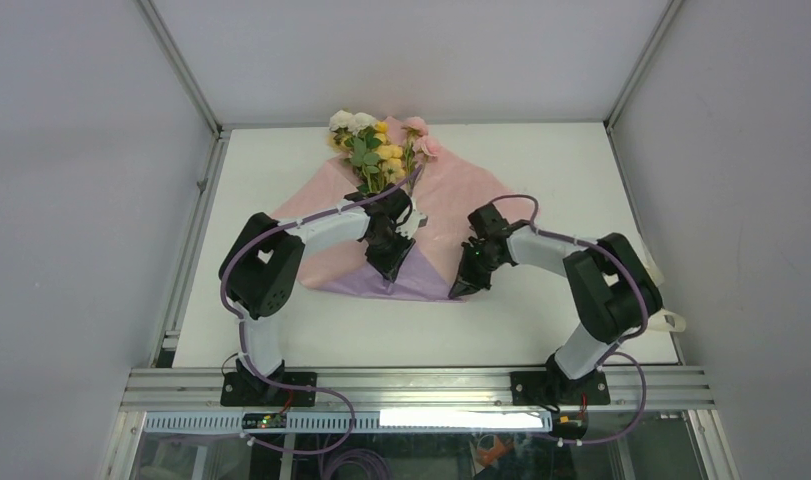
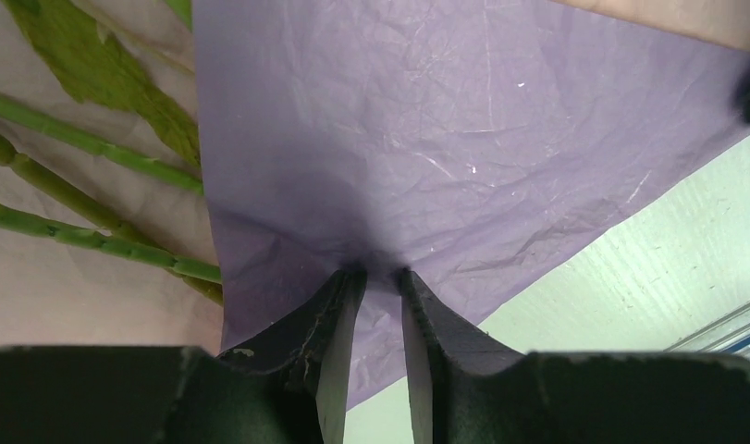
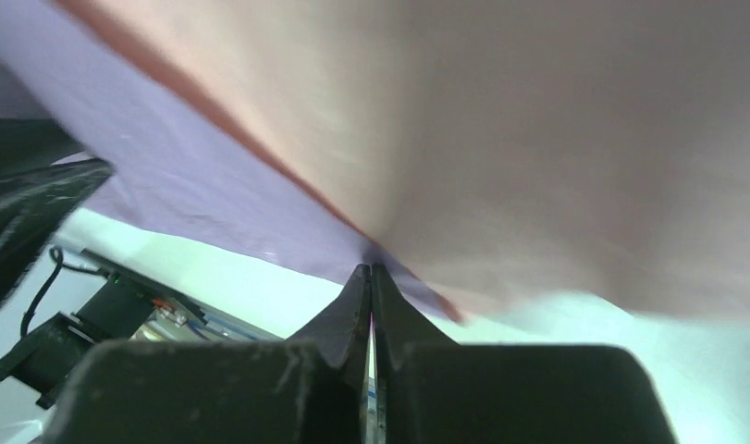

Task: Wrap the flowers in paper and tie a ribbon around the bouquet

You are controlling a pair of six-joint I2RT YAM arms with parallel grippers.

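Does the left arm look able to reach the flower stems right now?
Probably yes: the left hand is over the paper's purple flap, beside the stems, with nothing between, though the flap covers their ends.

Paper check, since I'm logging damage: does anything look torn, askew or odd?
No tear shows. The crinkly lilac-and-pink paper sheet has its near corner folded lilac-side up, pinched by the right gripper; that looks deliberate.

Blurred in the right wrist view: the paper [image 3: 537, 139]. Cut off at the left wrist view's edge: the flowers [image 2: 84, 238]; from above, stems hidden under the left gripper [image 1: 391, 268].
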